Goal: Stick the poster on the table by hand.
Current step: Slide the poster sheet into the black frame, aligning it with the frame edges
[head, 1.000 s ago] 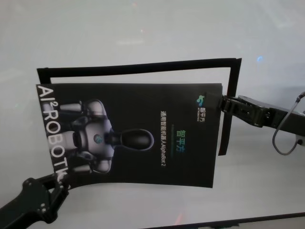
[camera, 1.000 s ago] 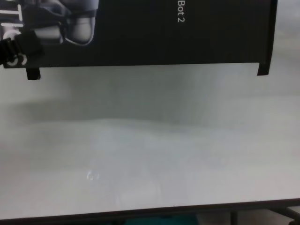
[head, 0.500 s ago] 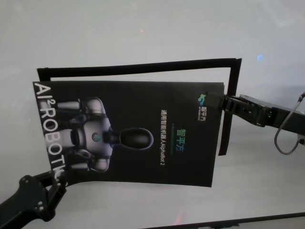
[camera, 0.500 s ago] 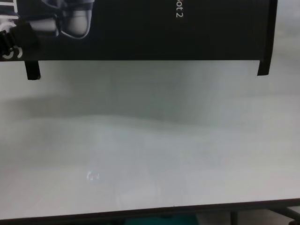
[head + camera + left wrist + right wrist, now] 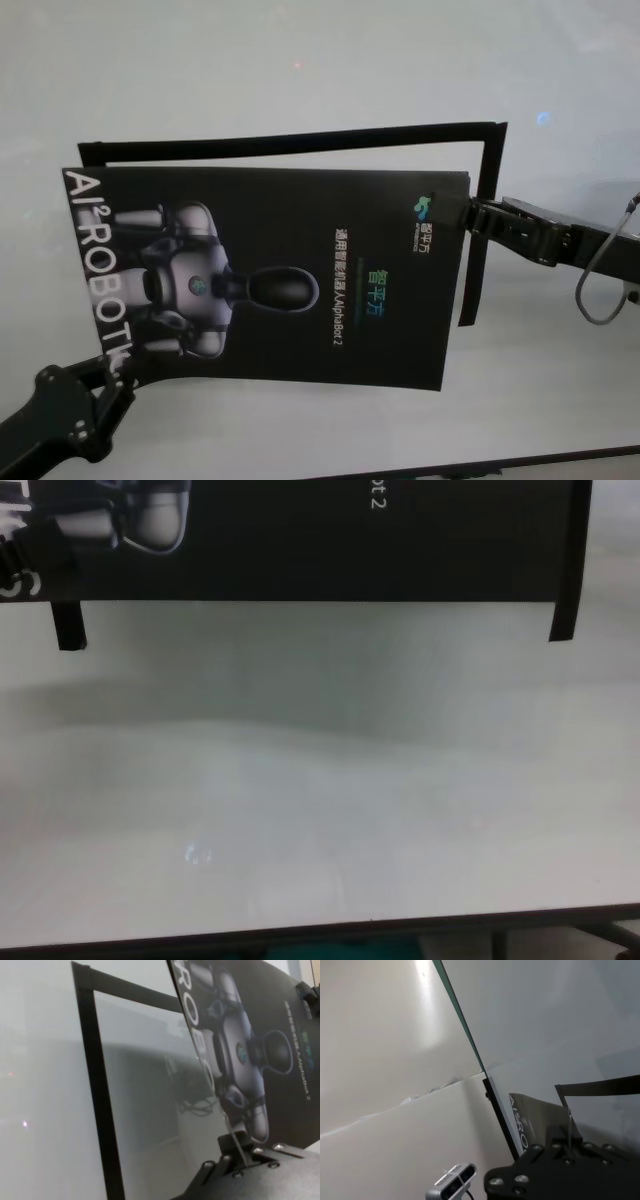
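Observation:
The poster (image 5: 390, 340), a glossy black sheet with a grey robot picture and white lettering, hangs just above the table (image 5: 300, 60), held by both grippers. My left gripper (image 5: 110, 372) is shut on its near left corner; in the left wrist view the fingertips (image 5: 235, 1146) pinch the sheet's edge. My right gripper (image 5: 462, 212) is shut on the right edge near the far corner, and the right wrist view shows the thin edge between its fingers (image 5: 555, 1136). In the chest view the poster's (image 5: 300, 540) near edge runs straight across the top.
Narrow black tape strips (image 5: 300, 140) lie on the table along the poster's far and right sides (image 5: 475, 250); two strip ends (image 5: 563, 620) show below the sheet. The table's dark near edge (image 5: 320, 935) runs across the bottom. A cable (image 5: 600, 290) loops off the right arm.
My left gripper has drawn the poster's left corner further left and away from me. The sheet now looks flatter and wider. The right gripper has stayed put.

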